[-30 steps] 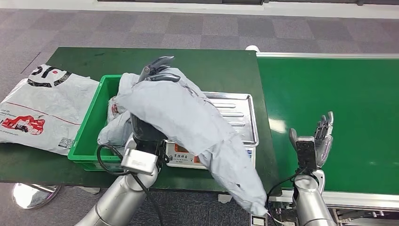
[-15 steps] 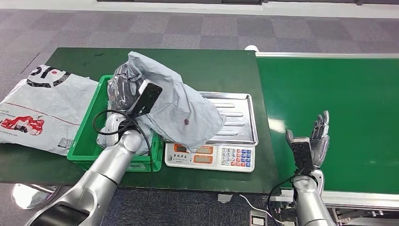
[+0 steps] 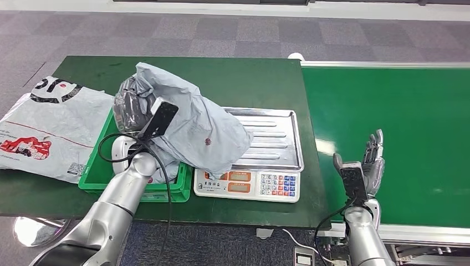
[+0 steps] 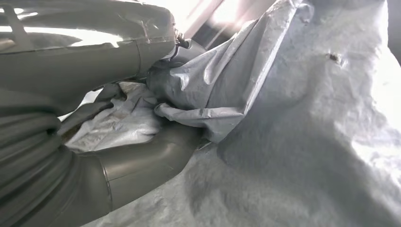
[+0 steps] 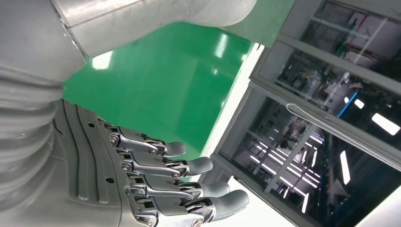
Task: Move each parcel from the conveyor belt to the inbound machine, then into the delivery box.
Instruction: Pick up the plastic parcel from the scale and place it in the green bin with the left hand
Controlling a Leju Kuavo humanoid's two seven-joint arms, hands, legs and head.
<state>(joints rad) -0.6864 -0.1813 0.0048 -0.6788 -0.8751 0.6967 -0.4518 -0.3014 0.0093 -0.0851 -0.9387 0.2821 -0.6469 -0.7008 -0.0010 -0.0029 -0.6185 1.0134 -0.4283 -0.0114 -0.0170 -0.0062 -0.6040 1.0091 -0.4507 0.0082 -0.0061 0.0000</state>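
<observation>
A crumpled grey plastic mailer parcel [image 3: 194, 124] slumps from the green crate [image 3: 105, 166] onto the ribbed steel tray of the weighing scale [image 3: 277, 145]. The left hand [image 4: 118, 156] clutches its wrinkled film, wrist bent inward. The right hand [image 3: 370, 160] stands upright over the conveyor belt [image 3: 399, 111], fingers straight, spread, holding nothing.

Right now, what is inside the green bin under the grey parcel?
The green bin holds crumpled grey parcel material near its front wall. The left robot hand grips that parcel above the bin, and the parcel and arm cover the rest of the inside, so other contents cannot be seen.
</observation>
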